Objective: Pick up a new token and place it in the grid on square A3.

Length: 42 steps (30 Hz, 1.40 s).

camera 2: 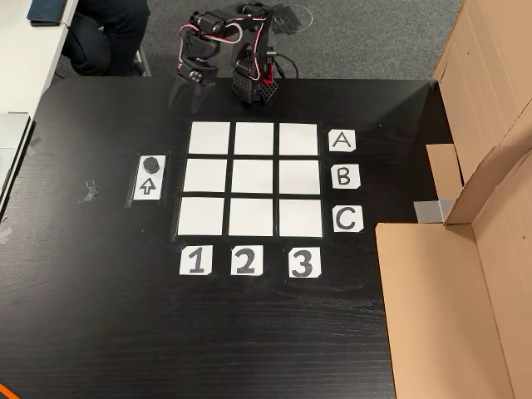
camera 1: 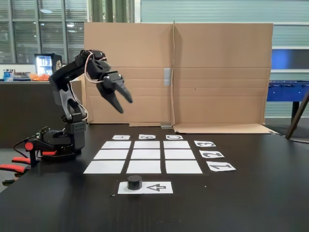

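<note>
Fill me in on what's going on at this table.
A small robot arm is set to move a black token into a 3x3 paper grid, target square A3. Nothing has been picked up yet: the token sits on the arrow sheet beside the grid, and all nine squares are bare. The end effector hangs raised in the air near the arm's base, holding nothing, its fingers slightly apart.
</note>
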Motion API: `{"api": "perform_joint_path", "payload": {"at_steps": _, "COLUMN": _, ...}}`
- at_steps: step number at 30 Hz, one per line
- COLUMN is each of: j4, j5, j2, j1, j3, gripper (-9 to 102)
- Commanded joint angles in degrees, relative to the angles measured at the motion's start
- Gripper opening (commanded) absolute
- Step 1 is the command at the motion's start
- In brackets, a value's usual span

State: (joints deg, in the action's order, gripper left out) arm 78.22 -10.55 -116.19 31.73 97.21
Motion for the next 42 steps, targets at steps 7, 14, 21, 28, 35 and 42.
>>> {"api": "perform_joint_path", "payload": {"at_steps": 7, "j4": -2.46, "j5": 0.62, "j2": 10.02, "j1": 7.65, "j3": -2.9, "gripper": 29}}
{"api": "perform_joint_path", "payload": {"at_steps": 14, "j4": -3.25, "j5": 1.14, "j2": 18.98, "j1": 8.7, "j3": -5.98, "gripper": 29}}
{"api": "perform_joint_path", "payload": {"at_steps": 21, "j4": -4.57, "j5": 1.23, "j2": 28.83, "j1": 8.79, "j3": -12.39, "gripper": 29}}
{"api": "perform_joint_path", "payload": {"at_steps": 28, "j4": -5.36, "j5": 1.23, "j2": 38.14, "j1": 8.88, "j3": -18.54, "gripper": 29}}
{"api": "perform_joint_path", "payload": {"at_steps": 35, "j4": -5.63, "j5": 1.41, "j2": 46.93, "j1": 9.58, "j3": -25.84, "gripper": 29}}
{"api": "perform_joint_path", "payload": {"at_steps": 42, "j4": -5.8, "j5": 1.41, "j2": 53.17, "j1": 9.67, "j3": -30.06, "gripper": 29}}
